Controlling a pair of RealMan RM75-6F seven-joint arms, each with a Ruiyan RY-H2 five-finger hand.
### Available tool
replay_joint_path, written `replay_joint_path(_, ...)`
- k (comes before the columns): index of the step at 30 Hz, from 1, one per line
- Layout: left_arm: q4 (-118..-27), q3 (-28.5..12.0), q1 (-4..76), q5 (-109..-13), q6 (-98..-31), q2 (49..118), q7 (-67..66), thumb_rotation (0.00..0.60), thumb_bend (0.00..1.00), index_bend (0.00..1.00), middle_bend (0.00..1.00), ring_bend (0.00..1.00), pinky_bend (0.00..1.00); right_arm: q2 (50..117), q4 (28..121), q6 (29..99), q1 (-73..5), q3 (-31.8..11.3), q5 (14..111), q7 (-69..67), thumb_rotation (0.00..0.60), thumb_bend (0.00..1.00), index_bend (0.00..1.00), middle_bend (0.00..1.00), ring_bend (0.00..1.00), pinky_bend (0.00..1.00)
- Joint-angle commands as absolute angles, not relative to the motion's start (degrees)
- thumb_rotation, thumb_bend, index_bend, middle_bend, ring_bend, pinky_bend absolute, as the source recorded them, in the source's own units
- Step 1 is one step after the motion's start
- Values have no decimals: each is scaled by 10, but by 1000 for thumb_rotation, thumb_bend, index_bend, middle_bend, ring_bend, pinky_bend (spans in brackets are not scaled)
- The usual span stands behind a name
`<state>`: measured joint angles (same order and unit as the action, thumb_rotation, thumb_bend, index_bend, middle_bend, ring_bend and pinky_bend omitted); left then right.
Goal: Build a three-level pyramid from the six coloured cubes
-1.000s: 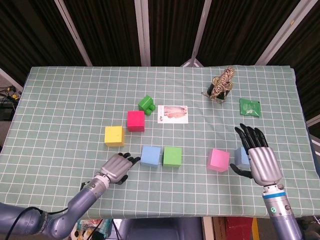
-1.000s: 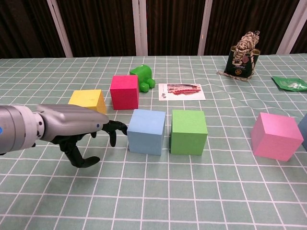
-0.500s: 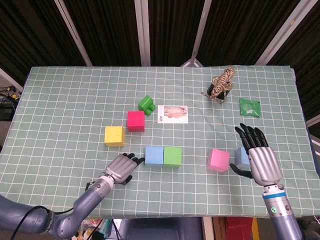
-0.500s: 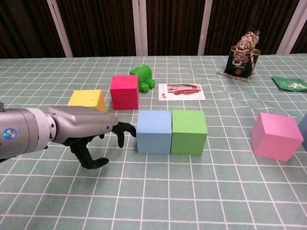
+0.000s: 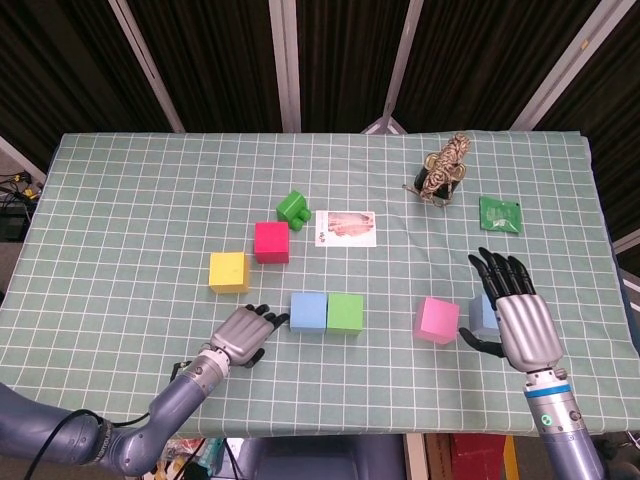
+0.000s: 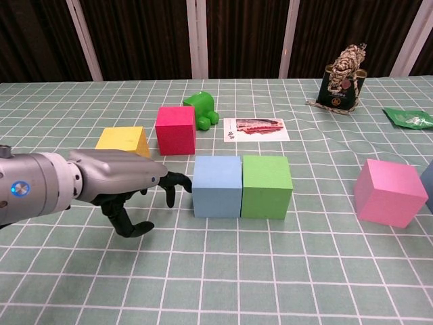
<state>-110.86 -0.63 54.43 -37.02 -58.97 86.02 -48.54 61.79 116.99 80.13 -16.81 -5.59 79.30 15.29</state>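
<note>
A light blue cube [image 5: 309, 311] and a green cube [image 5: 345, 312] stand side by side, touching, near the table's front; the chest view shows this light blue cube [image 6: 217, 186] and green cube [image 6: 266, 186] too. My left hand [image 5: 243, 335] lies just left of the light blue cube, fingers stretched out with tips at its left face, holding nothing. A yellow cube [image 5: 228, 271] and a red cube [image 5: 271, 241] sit behind. To the right are a pink cube [image 5: 437, 319] and a blue cube [image 5: 481, 313], partly hidden by my right hand [image 5: 520, 318], whose fingers are spread.
A green toy [image 5: 293, 208] and a printed card [image 5: 345, 227] lie behind the cubes. A rope-wrapped object [image 5: 443, 170] and a green packet [image 5: 500, 214] sit at the back right. The checked cloth [image 5: 130, 200] reaches the table's front edge near both arms.
My left hand moved right and pushed the light blue cube against the green cube, closing the gap. The right hand stayed put.
</note>
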Motion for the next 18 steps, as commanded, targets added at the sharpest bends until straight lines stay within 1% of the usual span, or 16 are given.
replay_joint_path(1, -1107, -6, 546, -372, -591, 862, -484, 600, 594, 128, 239, 144, 244, 619, 1170, 801, -168, -57, 793, 154, 600, 209, 0, 0, 0, 0)
replay_joint_path(18, -1101, 1, 554, -377, -600, 871, -481, 600, 594, 131, 240, 144, 244, 620, 1169, 794, -165, -60, 791, 154, 600, 209, 0, 0, 0, 0)
